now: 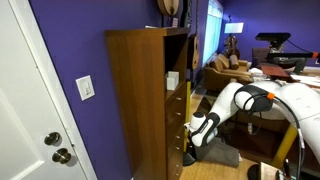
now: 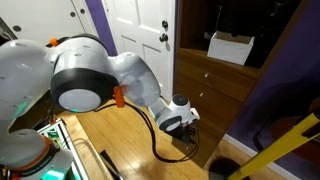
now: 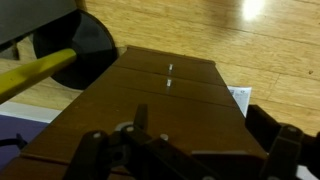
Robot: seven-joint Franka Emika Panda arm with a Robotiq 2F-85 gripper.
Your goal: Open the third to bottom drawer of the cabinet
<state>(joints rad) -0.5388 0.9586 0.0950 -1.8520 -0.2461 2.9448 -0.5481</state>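
The tall brown wooden cabinet (image 1: pixel 140 100) has an open shelf above a stack of drawers (image 2: pixel 212 78). In the wrist view the drawer fronts (image 3: pixel 160 95) fill the middle, with two small metal handles (image 3: pixel 169 75) further away. My gripper (image 1: pixel 197 133) is low down at the cabinet's front, close against the lower drawers, and shows there in both exterior views (image 2: pixel 182 120). In the wrist view its fingers (image 3: pixel 200 135) stand wide apart over the wood with a small metal handle between them. All drawers look shut; which drawer the fingers are level with I cannot tell.
A white box (image 2: pixel 230 47) sits on the cabinet's shelf. A white door (image 2: pixel 140 30) stands beside the cabinet. A yellow pole (image 2: pixel 280 148) and a black round base (image 3: pixel 90 45) stand on the wooden floor. A paper sheet (image 3: pixel 240 97) lies by the cabinet's foot.
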